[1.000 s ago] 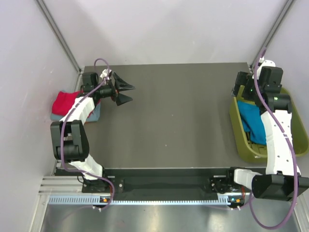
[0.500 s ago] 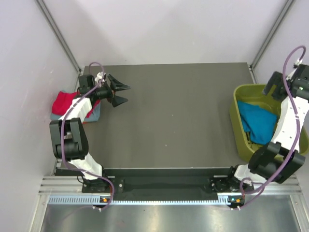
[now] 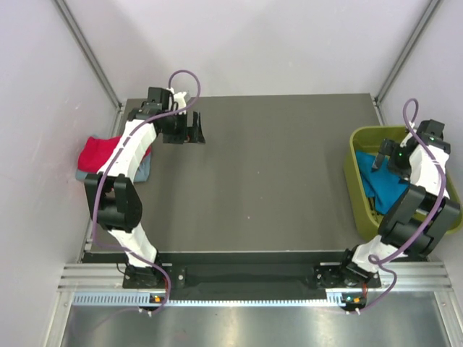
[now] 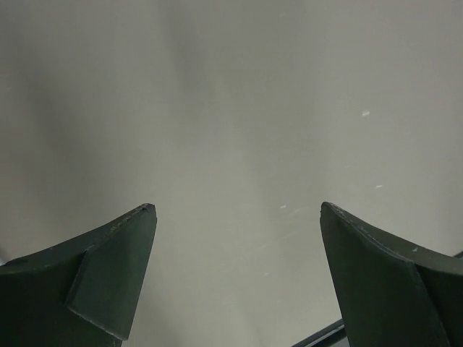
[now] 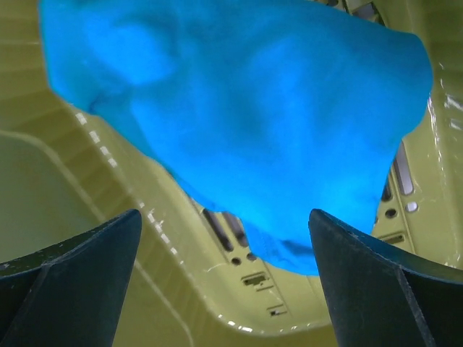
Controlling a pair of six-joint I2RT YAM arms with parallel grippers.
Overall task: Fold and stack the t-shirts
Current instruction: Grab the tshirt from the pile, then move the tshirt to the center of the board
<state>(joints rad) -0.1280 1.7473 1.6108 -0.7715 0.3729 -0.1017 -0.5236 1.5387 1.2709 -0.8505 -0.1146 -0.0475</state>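
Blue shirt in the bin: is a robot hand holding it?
No. The right gripper hangs open above the blue shirt; the left gripper is open, empty.

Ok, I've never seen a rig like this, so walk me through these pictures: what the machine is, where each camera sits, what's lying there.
Two robot arms are bolted at the near edge of a dark table. The overhead picture shows both. The other two come from cameras on the wrists, so each shows its own claw's two dark fingers. The left claw is open, empty, facing a pale surface. The right claw is open, pointed at a teal-blue shirt lying in an olive-green bin on the right. At the table's left edge lies a folded magenta-red shirt on top of others.
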